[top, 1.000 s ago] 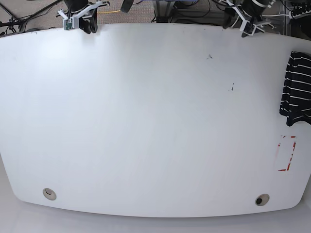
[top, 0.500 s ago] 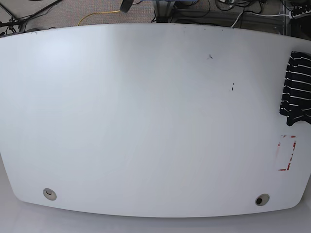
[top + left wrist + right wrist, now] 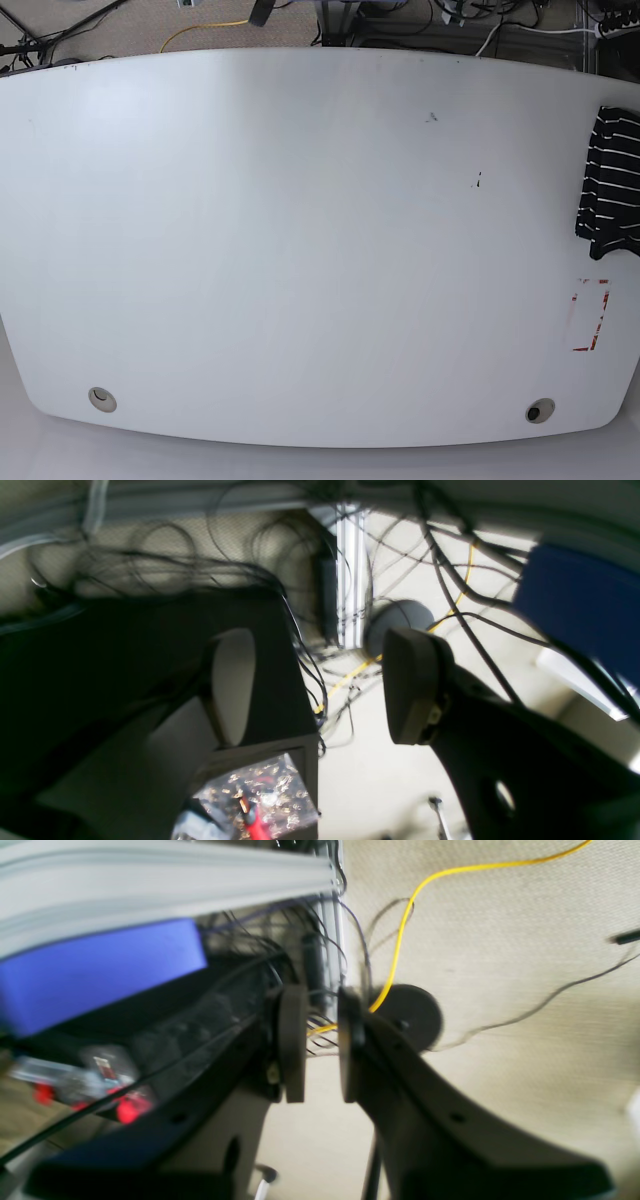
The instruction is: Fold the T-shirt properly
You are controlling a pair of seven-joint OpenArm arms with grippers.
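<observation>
The T-shirt (image 3: 610,180), black with thin white stripes, lies in a compact bundle at the right edge of the white table (image 3: 300,250), partly cut off by the frame. Only the tips of my grippers show at the top edge of the base view. In the left wrist view my left gripper (image 3: 320,690) is about half open, nothing between its fingers (image 3: 410,685), and looks at cables and floor behind the table. My right gripper (image 3: 320,1042) holds its pads (image 3: 292,1040) close together with a narrow empty gap, also over the floor.
A red-cornered rectangle mark (image 3: 590,315) sits on the table below the shirt. Two round grommet holes (image 3: 101,399) (image 3: 540,411) lie near the front edge. Tangled cables (image 3: 350,555), a yellow cable (image 3: 400,940) and a blue box (image 3: 100,970) lie behind the table.
Both arms, seen at the table's far edge a second ago, have pulled back almost out of the base view. The T-shirt has not moved.
</observation>
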